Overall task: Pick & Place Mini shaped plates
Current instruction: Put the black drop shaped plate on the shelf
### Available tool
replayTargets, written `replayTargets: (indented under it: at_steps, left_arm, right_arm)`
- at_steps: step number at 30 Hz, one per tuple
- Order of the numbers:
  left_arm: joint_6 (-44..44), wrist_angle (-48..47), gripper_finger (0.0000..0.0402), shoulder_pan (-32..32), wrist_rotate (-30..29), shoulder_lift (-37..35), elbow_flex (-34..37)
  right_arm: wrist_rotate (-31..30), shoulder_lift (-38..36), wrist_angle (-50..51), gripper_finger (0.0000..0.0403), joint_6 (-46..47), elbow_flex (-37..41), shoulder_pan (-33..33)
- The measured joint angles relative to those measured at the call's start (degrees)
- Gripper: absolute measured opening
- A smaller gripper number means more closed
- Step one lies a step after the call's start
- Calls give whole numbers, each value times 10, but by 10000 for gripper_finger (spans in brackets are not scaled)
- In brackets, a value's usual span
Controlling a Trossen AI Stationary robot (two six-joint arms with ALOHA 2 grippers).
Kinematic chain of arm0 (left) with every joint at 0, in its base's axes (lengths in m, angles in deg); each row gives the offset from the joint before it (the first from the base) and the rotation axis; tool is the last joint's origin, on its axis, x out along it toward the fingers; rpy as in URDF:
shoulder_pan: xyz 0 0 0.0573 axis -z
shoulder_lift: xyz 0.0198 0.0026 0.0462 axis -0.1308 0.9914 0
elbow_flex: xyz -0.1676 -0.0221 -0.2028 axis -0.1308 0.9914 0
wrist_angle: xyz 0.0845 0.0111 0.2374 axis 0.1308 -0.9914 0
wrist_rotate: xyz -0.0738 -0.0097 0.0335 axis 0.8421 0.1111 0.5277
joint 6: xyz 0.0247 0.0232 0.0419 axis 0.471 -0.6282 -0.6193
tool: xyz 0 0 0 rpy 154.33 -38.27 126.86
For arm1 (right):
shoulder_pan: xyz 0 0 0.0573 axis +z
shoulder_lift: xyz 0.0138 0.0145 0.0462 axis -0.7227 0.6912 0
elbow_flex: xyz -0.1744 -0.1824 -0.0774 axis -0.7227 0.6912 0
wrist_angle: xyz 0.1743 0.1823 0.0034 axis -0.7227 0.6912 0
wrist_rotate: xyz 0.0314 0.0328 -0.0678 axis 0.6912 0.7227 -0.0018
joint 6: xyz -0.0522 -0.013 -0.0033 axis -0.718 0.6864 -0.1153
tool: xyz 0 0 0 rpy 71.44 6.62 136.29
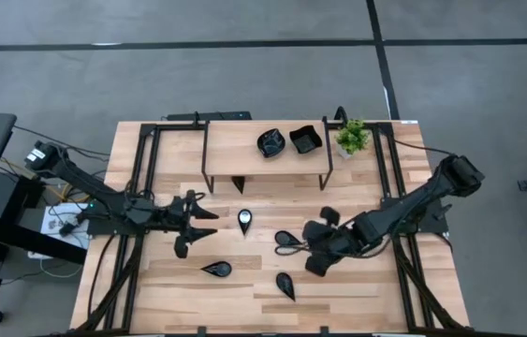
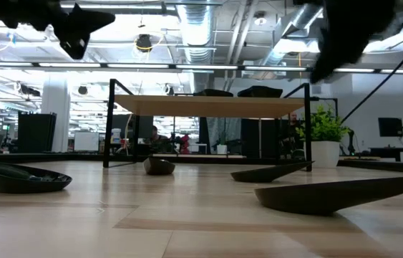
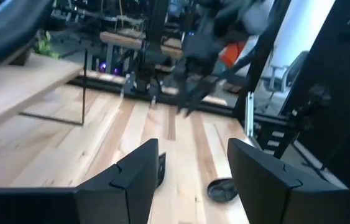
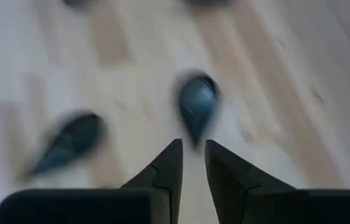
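Observation:
Several glossy black teardrop mini plates lie on the wooden table: one (image 1: 245,220) in the middle, one (image 1: 288,241) beside my right gripper, and two nearer the front (image 1: 216,270) (image 1: 285,285). A scalloped round plate (image 1: 271,142) and a square plate (image 1: 305,140) rest on the raised shelf (image 1: 235,145). My left gripper (image 1: 203,223) hovers open and holds nothing, just left of the middle plate. My right gripper (image 4: 191,149) hangs above the table with only a narrow gap between its fingers and nothing in it. A teardrop plate (image 4: 198,106) lies just beyond its tips.
A small green potted plant (image 1: 352,138) stands at the shelf's right end. The shelf's black legs (image 2: 108,122) rise from the back half of the table. In the low view, plates (image 2: 18,178) (image 2: 337,195) sit close to the front edge.

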Motion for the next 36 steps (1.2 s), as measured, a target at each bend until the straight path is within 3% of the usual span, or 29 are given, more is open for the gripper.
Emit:
replayTargets:
  at_steps: [5, 9, 17, 24, 36]
  left_arm:
    - [4, 0, 195, 0, 0, 26, 0]
    - [17, 0, 195, 0, 0, 33, 0]
    - [27, 0, 195, 0, 0, 33, 0]
    - [30, 1, 195, 0, 0, 33, 0]
    - [35, 1, 195, 0, 0, 33, 0]
  right_arm:
    - [0, 27, -143, 64, -116, 0, -5]
    - [0, 71, -173, 64, -187, 0, -5]
    - [11, 138, -186, 64, -191, 0, -33]
    - [63, 179, -189, 64, -191, 0, -57]
    - [74, 191, -182, 64, -221, -3, -62]
